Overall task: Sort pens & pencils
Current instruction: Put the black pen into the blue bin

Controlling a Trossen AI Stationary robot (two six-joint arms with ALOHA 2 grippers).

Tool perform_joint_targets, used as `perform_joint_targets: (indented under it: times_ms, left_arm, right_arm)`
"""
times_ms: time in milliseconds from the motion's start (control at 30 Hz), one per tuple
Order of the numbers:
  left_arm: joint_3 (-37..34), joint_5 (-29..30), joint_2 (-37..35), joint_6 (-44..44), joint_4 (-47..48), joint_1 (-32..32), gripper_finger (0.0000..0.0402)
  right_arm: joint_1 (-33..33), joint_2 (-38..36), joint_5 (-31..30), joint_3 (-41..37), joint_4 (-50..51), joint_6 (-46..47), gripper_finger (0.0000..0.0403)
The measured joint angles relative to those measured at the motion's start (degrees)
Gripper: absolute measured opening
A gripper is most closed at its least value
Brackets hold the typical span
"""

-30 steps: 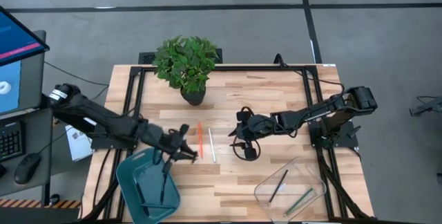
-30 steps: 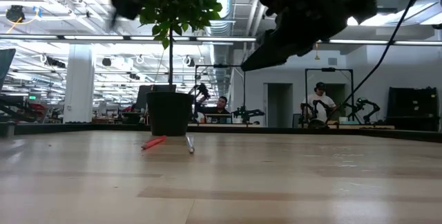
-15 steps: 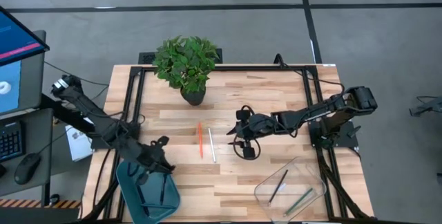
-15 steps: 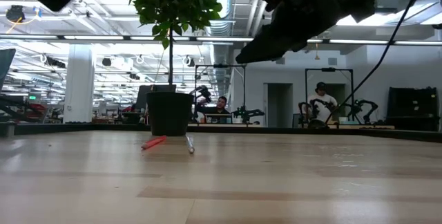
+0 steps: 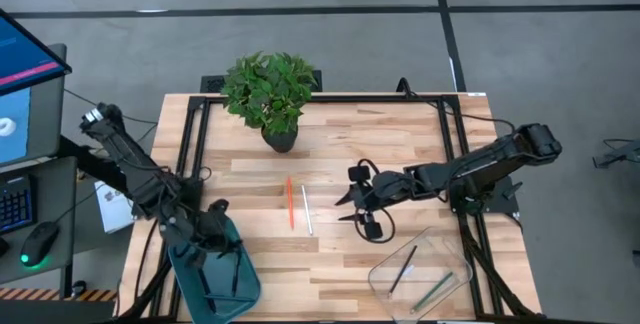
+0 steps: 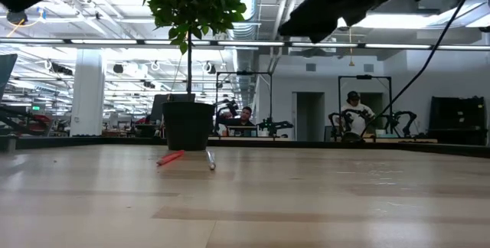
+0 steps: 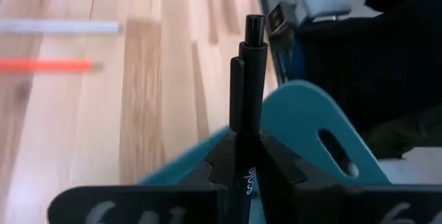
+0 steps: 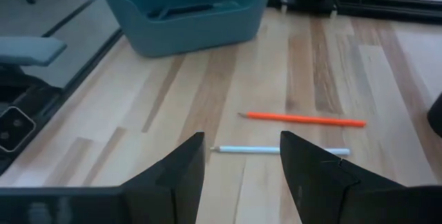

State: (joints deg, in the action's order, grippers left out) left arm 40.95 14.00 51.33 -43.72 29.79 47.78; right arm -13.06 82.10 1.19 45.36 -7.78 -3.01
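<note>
Two sticks loose: orange pencil (image 5: 290, 202) and white pencil (image 5: 307, 210) lie side by side, apart, mid-tabletop, between the two arms.
Black pen (image 7: 246, 106): clamped upright in the left gripper (image 5: 213, 232), over the teal bin (image 5: 216, 294).
Teal bin contents: two dark sticks and a teal one already inside.
Clear bin (image 5: 385, 282): near the right front corner; holds one dark stick and one olive stick.
Change: the left gripper has swung from beside the orange pencil back to the teal bin's rim; the right gripper (image 5: 352, 202) has shifted slightly toward the clear bin.
Meaning: drop of the black pen appears imminent; two sticks would then remain.
Right gripper: fingers spread, holding nothing, facing the white pencil.
Tabletop (image 5: 400, 144): light wood planks, black frame; potted plant (image 5: 270, 89) at the far edge.
Room: open workshop with ceiling lights; people seated at distant benches.
</note>
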Motion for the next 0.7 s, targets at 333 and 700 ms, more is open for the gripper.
perform_joint_targets:
  times_ms: [333, 700]
  left_arm:
    - [0.1, -1.9, 2.5, -18.1, 5.8, 4.2, 0.0020]
    - [0.1, -10.1, 8.5, -37.5, 17.0, 5.4, 0.0023]
  right_arm:
    - [-0.8, -0.3, 0.0, 0.0, 1.3, 0.0, 0.0207]
    - [0.1, -0.3, -0.1, 0.0, 1.6, -0.4, 0.0207]
